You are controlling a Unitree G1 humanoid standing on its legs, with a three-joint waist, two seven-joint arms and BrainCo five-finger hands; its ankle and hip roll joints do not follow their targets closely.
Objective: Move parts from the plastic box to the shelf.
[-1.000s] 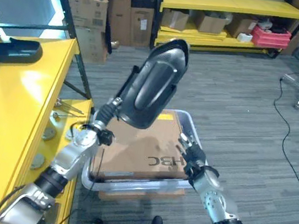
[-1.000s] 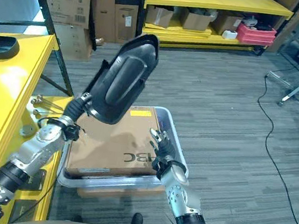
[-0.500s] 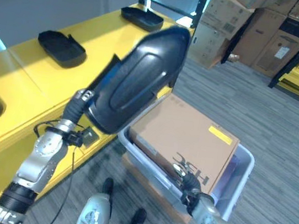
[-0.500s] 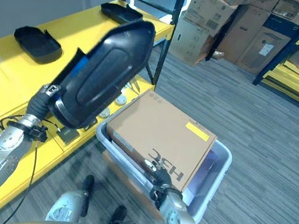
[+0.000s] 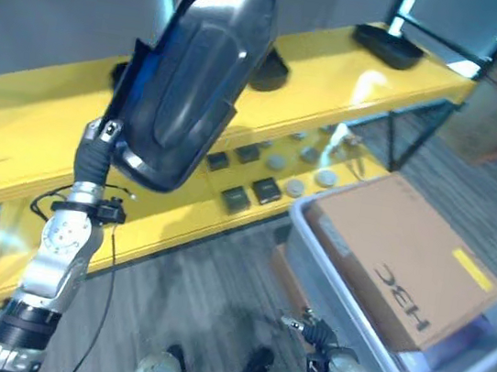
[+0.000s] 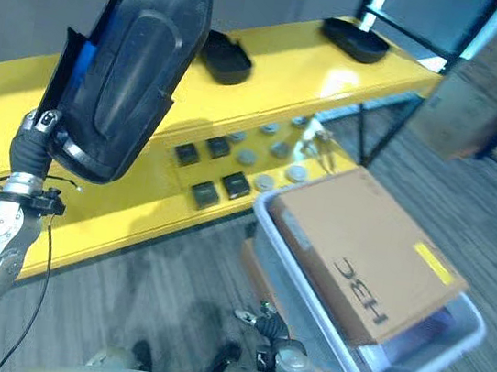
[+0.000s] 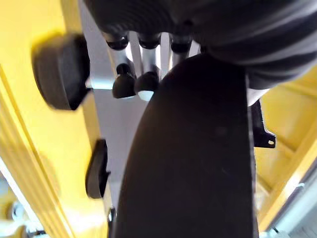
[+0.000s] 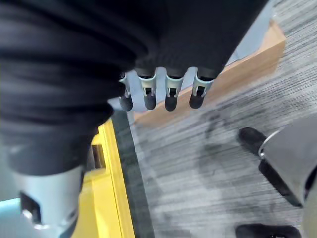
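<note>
Aloft, black part (image 5: 193, 76) in left hand (image 7: 143, 54), yellow shelf (image 5: 15, 130) behind

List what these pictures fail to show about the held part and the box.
- Left hand: its fingertips are covered by the black part in the eye views.
- Plastic box: its contents lie under the cardboard box.
- Right hand: at the eye views' bottom edge, too small to read.

The right hand (image 8: 158, 94) hangs empty, fingers relaxed, above grey floor (image 8: 198, 163); cardboard (image 8: 247, 59) at two o'clock, yellow shelf (image 8: 106, 208) at seven.
</note>
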